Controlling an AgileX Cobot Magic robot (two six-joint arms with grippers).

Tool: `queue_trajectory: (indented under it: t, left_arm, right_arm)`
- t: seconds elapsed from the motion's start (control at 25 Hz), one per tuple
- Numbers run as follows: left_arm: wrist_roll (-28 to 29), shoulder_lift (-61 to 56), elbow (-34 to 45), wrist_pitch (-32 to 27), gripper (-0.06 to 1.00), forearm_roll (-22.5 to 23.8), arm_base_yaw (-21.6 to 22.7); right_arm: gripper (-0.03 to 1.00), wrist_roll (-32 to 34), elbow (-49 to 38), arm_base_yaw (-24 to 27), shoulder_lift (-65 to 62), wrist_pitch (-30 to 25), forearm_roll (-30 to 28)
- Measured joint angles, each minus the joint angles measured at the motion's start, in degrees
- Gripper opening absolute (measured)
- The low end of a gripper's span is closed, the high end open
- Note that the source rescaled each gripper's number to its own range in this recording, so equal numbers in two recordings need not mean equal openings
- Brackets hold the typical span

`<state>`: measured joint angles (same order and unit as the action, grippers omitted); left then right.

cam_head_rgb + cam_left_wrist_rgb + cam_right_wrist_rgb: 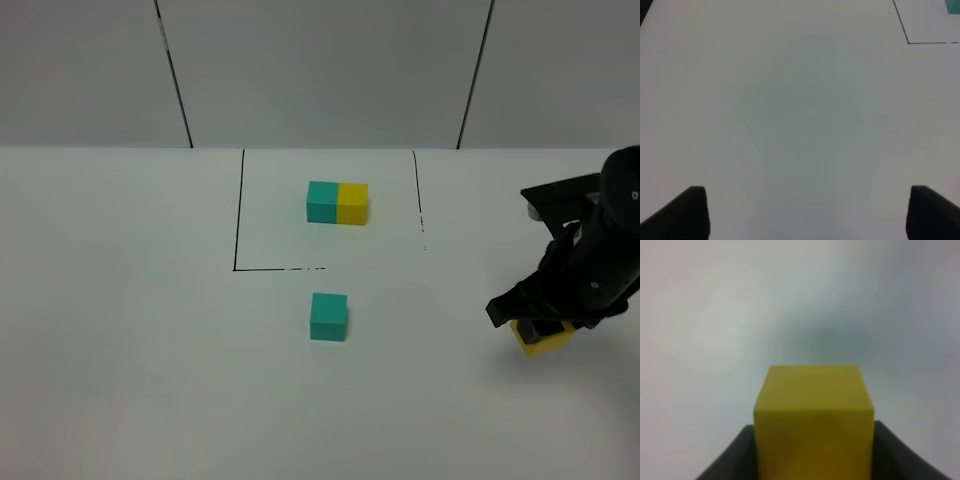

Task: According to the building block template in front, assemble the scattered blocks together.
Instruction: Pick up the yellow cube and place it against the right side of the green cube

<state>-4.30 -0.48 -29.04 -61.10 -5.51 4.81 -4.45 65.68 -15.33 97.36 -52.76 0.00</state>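
R fingers clamp the yellow cube, well off the table. L fingers spread wide, nothing btwn. The teal cube sits near the template.

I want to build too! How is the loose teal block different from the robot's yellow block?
The teal block is blue-green; the yellow block is yellow. The teal block sits alone, untouched; the yellow block is pinched in the right gripper, far right. Both are plain cubes, about equal in size.
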Motion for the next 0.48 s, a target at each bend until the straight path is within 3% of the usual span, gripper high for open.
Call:
queue_trajectory:
  t: [0.16, 0.32, 0.48]
  left_arm:
    - [0.0, 0.0, 0.0, 0.0, 0.71, 0.0, 0.0]
    - [0.0, 0.0, 0.0, 0.0, 0.71, 0.0, 0.0]
    - [0.0, 0.0, 0.0, 0.0, 0.71, 0.0, 0.0]
  right_arm:
    - [0.01, -15.7, 2.6, -3.0, -0.3, -5.7, -0.3]
    - [0.01, -32.1, 2.8, -6.7, -0.3, -5.9, -0.8]
    - [0.01, -39.6, 4.8, -11.4, 1.5, -5.7, -1.0]
